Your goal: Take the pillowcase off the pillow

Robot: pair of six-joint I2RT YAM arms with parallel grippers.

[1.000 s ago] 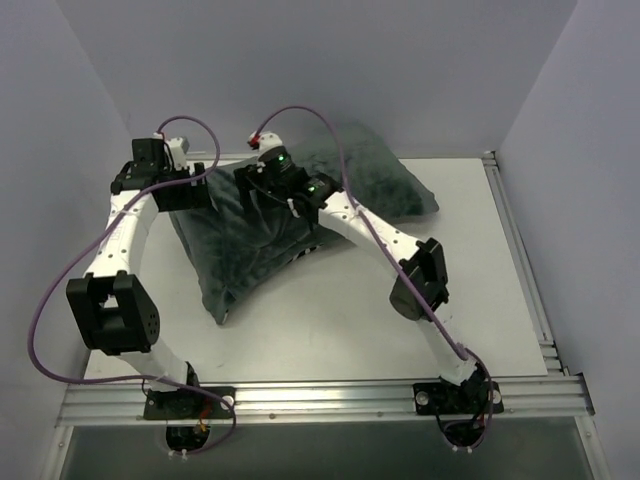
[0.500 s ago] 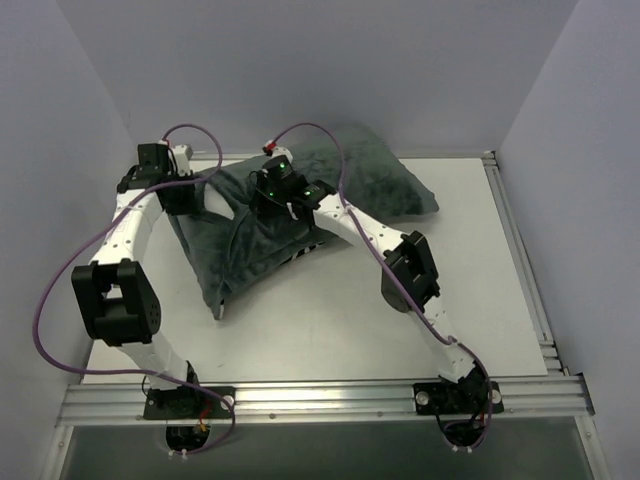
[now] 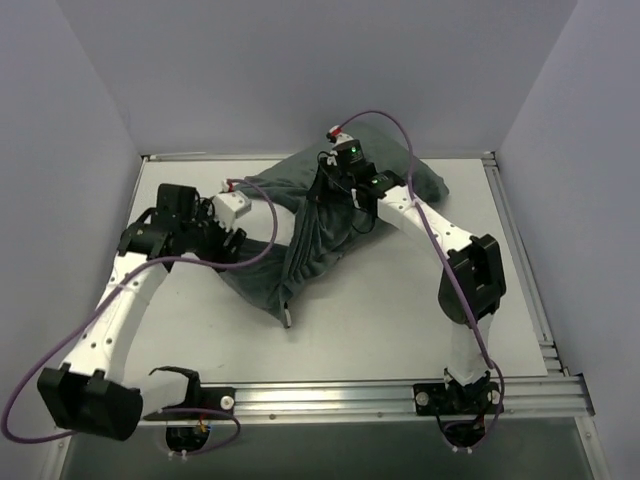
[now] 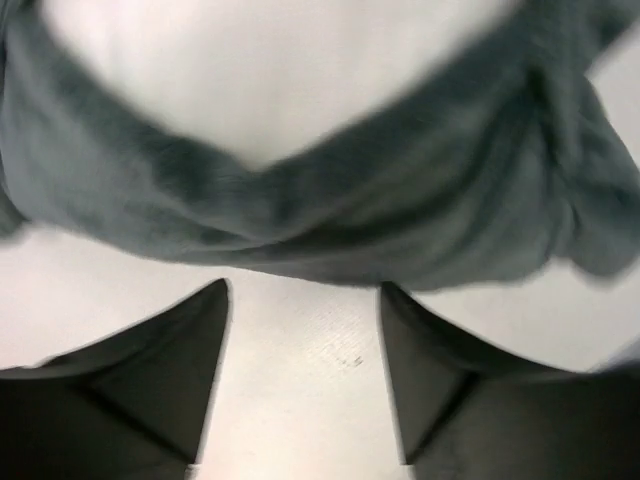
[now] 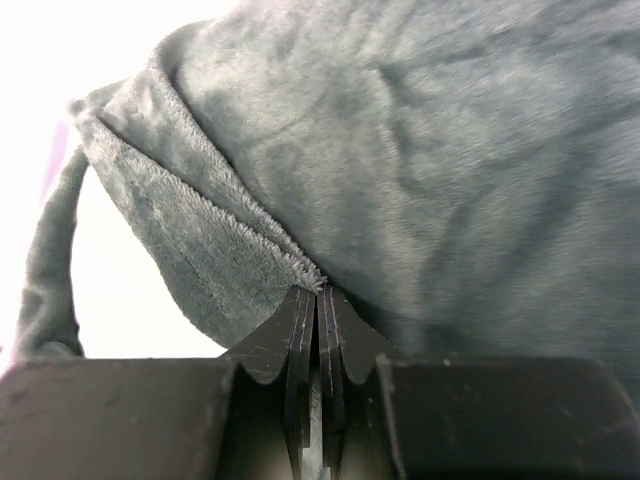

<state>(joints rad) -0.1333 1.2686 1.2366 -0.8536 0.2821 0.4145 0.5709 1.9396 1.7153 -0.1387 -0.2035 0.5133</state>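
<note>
On the far half of the desk lies the pillowcase, dark grey face up, crumpled and drawn into long folds; no striped face shows. Its far part is bulky, so I judge that the pillow is mostly inside. The left wrist view shows a white surface framed by a grey band of cloth. It is probably the pillow at the open mouth of the cover, but the picture is blurred and I cannot be sure.

The right pincer is closed and pinches a fold of the grey cloth. The left pincer stands open with only bare desk in its gap; it grips nothing and sits just in front of the grey band.

The cloth looks plush, thin and very limp. It should bunch up instead of sliding as one piece, and a small pinch may slip out. The pillow seems light and soft, so it will probably travel with the cover unless something holds it. In my opinion, one pincer should hold the hem at the mouth and the other should hold the pillow itself.
</note>
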